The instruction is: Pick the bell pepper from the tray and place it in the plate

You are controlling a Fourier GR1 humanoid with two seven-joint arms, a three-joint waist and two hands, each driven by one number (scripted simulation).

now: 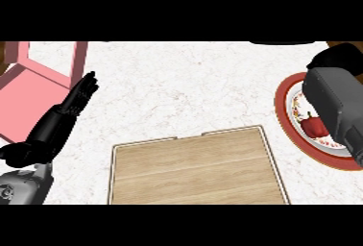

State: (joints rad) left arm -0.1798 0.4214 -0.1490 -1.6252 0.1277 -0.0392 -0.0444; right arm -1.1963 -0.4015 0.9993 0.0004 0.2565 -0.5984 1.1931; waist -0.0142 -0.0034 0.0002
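The red bell pepper point(314, 126) lies on the white plate with a red rim point(282, 103) at the counter's right edge. My right forearm crosses over the plate and hides much of it. My right hand point(339, 57) shows as a dark shape beyond the plate's far end, away from the pepper. The wooden tray point(199, 168) sits in the lower middle with nothing on it. My left hand point(74, 103) stays at the left, left of the tray, fingers straight and pointing away, holding nothing.
A pink open container point(32, 84) stands at the far left, just beside my left hand. White marbled counter point(184, 86) stretches between the tray, the plate and the pink container.
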